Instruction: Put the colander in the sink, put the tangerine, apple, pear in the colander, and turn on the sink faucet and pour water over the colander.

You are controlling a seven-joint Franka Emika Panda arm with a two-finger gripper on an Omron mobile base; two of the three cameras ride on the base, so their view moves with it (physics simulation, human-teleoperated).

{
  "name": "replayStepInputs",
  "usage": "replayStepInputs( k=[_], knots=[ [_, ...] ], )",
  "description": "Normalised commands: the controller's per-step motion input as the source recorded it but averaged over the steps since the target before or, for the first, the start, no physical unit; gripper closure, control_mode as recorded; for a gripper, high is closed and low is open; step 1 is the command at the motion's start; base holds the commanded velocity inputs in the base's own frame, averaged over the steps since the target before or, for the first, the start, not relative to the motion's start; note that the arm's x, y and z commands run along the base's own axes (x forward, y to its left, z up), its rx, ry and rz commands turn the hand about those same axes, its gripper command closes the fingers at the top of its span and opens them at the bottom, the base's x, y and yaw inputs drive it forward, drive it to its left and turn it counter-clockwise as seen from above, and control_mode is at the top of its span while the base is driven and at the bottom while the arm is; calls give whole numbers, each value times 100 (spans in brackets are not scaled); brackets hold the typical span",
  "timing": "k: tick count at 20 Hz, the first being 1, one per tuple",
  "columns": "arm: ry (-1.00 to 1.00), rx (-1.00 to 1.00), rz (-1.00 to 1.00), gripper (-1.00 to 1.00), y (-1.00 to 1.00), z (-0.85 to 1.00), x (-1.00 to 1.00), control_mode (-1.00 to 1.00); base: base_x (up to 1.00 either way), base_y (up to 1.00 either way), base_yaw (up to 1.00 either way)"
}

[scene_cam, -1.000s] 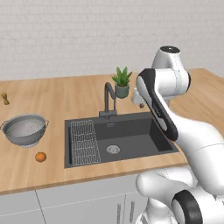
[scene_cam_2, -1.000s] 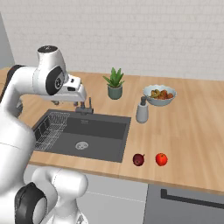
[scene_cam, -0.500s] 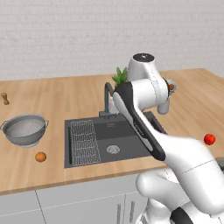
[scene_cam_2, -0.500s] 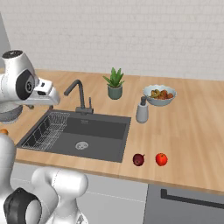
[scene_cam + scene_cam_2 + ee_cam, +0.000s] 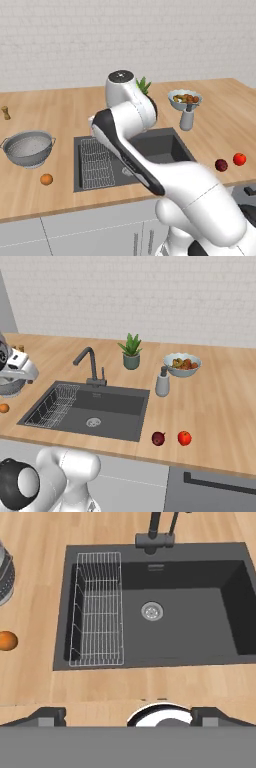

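Since the earlier frames the arm has swung leftward across the sink (image 5: 165,150), bringing the end effector (image 5: 129,714) above the near bench (image 5: 125,687) edge with its jaws spread wide and holding nothing. Nearest on the left lies the tangerine (image 5: 46,179), just in front of the colander (image 5: 27,148), both well apart from the basin. A risk from here: reaching low for the colander could nudge the tangerine and send it rolling off the bench. The hand view shows the drain (image 5: 151,611) and wire rack (image 5: 97,609) squarely; the right base view shows the sink faucet (image 5: 90,366), which the arm hides in the left base view
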Motion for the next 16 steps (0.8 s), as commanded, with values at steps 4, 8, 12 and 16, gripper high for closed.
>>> replayStepInputs(
  k=[4,8,12,16],
  knots=[
    [0,8,-17,-100,74,-19,4,-100,0,0,0],
    [0,12,-16,-100,69,-22,18,-100,0,0,0],
    [0,14,-15,-100,61,-31,32,-100,0,0,0],
    [2,14,-12,-100,55,-29,38,-100,0,0,0]
  ],
)
